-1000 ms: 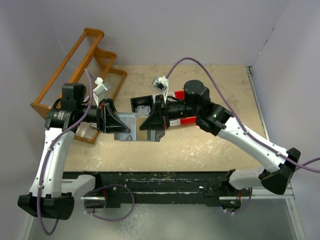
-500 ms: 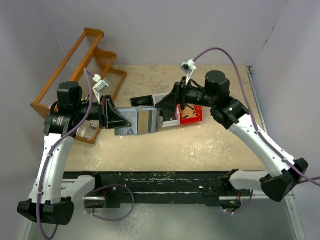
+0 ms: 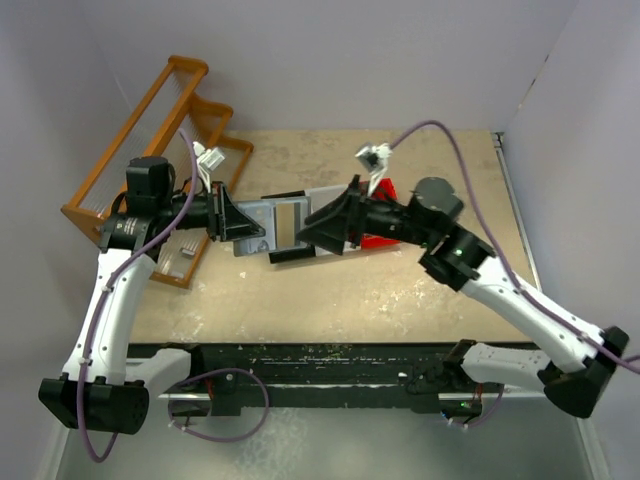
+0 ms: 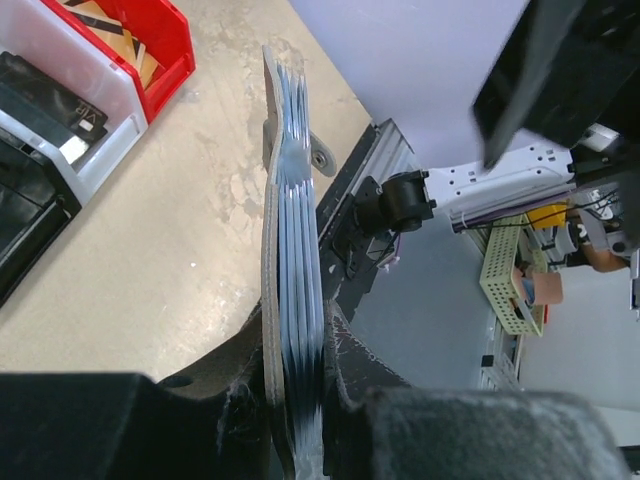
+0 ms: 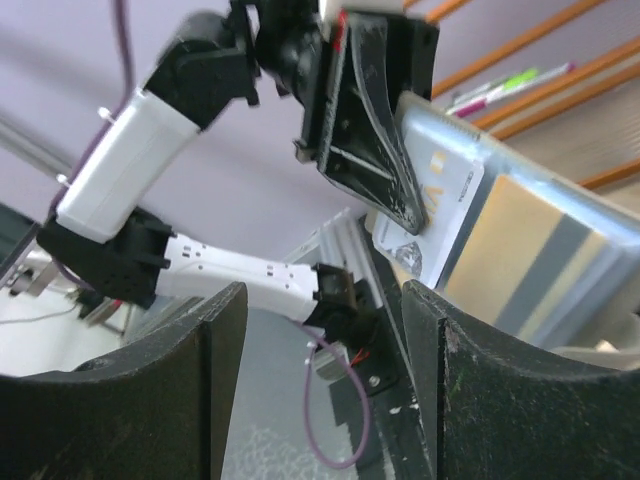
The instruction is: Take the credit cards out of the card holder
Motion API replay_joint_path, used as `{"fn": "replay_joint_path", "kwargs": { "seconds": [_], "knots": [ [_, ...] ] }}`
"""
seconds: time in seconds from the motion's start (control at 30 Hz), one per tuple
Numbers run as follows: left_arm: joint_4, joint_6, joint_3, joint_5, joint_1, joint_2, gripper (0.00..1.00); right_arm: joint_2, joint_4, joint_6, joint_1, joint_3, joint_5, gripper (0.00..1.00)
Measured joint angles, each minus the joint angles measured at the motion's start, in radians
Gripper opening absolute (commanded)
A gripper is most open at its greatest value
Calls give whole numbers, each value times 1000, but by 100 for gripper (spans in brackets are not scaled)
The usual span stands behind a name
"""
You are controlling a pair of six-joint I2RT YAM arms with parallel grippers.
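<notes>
Overhead, the left gripper holds the holder off the table, jaws clamped on its near end; the cards lie in its open face, turned toward the right gripper, whose jaws stand wide, both fingers on the same side of the holder's free end, touching nothing that can be made out; just behind that arm sit a red bin and a black bin, both partly covered by it, and a wooden rack leans at the far left, close behind the left arm. The left wrist view shows what the top view cannot: the holder edge-on, a stack of thin blue-grey leaves pinched low between the black pads of the left gripper, with the red bin, a white bin holding a dark card, and the black bin set in a row on the table beyond. The right wrist view alone looks between the spread fingers of the right gripper; there the left gripper grips the holder, a whitish card with a gold chip and a tan-and-grey one among the cards facing the lens, with the rack and some pens behind.
</notes>
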Motion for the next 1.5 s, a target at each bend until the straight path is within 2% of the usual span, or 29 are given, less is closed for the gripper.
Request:
{"fn": "replay_joint_path", "kwargs": {
  "seconds": [0.1,0.3,0.87,0.97,1.07,1.13,1.4,1.5],
  "knots": [
    [6,-16,0,16,0,1,0,93,71,36,39,-21,-27,64],
    [10,-31,0,90,0,1,0,205,133,86,43,-51,-71,60],
    [53,-56,0,212,8,-1,2,248,320,180,45,-51,-128,48],
    [55,-56,0,214,12,-3,3,256,334,188,44,-51,-135,40],
    [59,-57,0,225,13,-10,5,267,359,203,42,-53,-152,26],
    [63,-58,0,232,15,-16,8,275,388,221,41,-62,-159,20],
    [80,-68,-18,238,28,-37,25,307,480,278,37,-89,-171,1],
    [82,-67,-32,243,29,-40,27,310,491,293,37,-103,-166,0]
  ]
}}
